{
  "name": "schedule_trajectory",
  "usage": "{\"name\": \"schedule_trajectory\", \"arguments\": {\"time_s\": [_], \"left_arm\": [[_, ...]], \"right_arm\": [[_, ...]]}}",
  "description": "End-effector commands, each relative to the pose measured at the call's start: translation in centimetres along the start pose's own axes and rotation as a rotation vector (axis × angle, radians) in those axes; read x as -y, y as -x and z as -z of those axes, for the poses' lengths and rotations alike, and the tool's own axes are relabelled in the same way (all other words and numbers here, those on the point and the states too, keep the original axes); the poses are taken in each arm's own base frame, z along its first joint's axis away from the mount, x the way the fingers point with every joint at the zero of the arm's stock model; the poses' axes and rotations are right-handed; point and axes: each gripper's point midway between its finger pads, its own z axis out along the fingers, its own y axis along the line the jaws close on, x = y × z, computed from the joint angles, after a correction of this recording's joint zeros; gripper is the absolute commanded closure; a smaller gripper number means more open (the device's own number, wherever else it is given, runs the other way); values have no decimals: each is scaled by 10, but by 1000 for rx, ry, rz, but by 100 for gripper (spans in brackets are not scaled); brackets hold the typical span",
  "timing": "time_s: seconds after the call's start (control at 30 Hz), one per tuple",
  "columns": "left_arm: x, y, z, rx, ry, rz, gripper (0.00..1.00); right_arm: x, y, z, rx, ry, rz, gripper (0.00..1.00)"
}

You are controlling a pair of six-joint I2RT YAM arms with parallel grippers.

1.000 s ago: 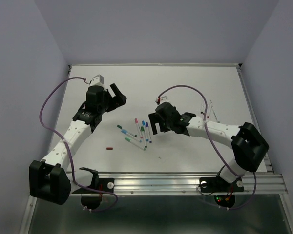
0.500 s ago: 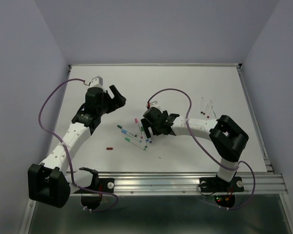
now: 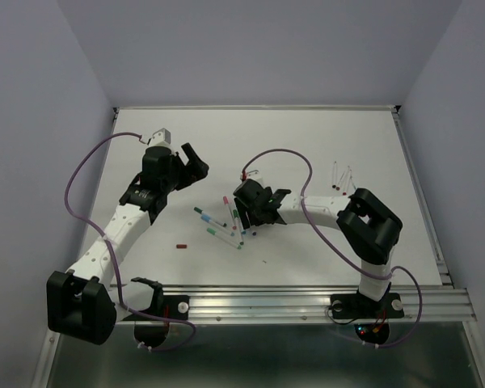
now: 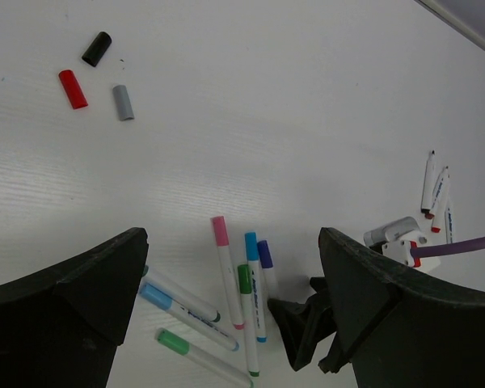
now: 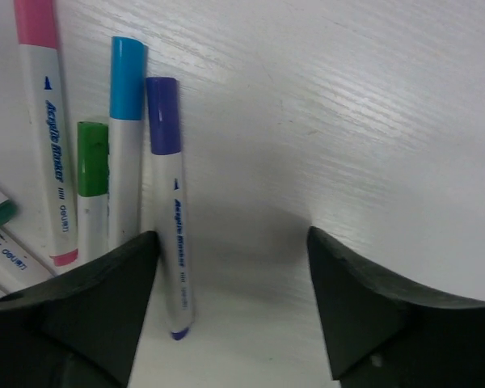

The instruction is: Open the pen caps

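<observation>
Several capped pens lie in a loose cluster (image 3: 230,222) mid-table. In the left wrist view their caps are pink (image 4: 219,230), blue (image 4: 251,245), purple (image 4: 264,254), green (image 4: 243,278), light blue (image 4: 154,295) and green (image 4: 172,342). My right gripper (image 3: 246,221) is open and low at the cluster's right edge. In its own view (image 5: 230,267) the purple-capped pen (image 5: 162,113) lies between the jaws, close beside the left finger. My left gripper (image 3: 196,162) is open and empty, above and left of the pens.
Loose black (image 4: 96,48), red (image 4: 73,88) and grey (image 4: 123,103) caps lie far from the cluster. A dark red cap (image 3: 181,244) lies near the front left. Uncapped pens (image 3: 339,176) lie at the right. A metal rail (image 3: 307,301) runs along the near edge.
My right gripper has moved left and down to the right edge of the pen cluster, its elbow folding in. The left arm has barely moved.
</observation>
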Motion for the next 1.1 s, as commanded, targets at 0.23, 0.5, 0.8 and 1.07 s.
{"name": "schedule_trajectory", "arguments": {"time_s": [0.23, 0.5, 0.8, 1.07], "left_arm": [[8, 11, 6, 44, -33, -5, 1], [12, 8, 8, 32, -58, -14, 1], [62, -12, 20, -47, -365, -7, 1], [101, -21, 21, -65, -464, -5, 1]], "right_arm": [[-10, -27, -14, -58, 29, -8, 72], [-15, -21, -17, -34, 46, 2, 99], [-9, 62, 50, 241, 162, -68, 99], [-43, 91, 115, 381, 469, -102, 99]]}}
